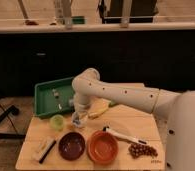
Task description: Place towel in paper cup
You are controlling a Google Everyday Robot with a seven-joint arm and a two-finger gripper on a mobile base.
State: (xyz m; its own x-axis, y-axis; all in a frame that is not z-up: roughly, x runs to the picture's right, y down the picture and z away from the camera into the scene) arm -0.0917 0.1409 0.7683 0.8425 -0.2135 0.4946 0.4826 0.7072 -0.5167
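Note:
My gripper (pixel 78 119) points down over the wooden table (pixel 136 125), just right of a light-green cup (pixel 57 121). A small whitish thing (pixel 79 123) sits right at the gripper's tip and looks like the paper cup; the gripper hides most of it. I cannot make out the towel, whether in the gripper or on the table. The white arm (pixel 121 95) reaches in from the right.
A green tray (pixel 46 95) with small items lies at the back left. A dark bowl (pixel 72 145) and an orange bowl (pixel 103 146) stand in front. A brush (pixel 45 149), a white utensil (pixel 122 135), a dark beaded cluster (pixel 141 150) and a yellow banana (pixel 98 112) lie around.

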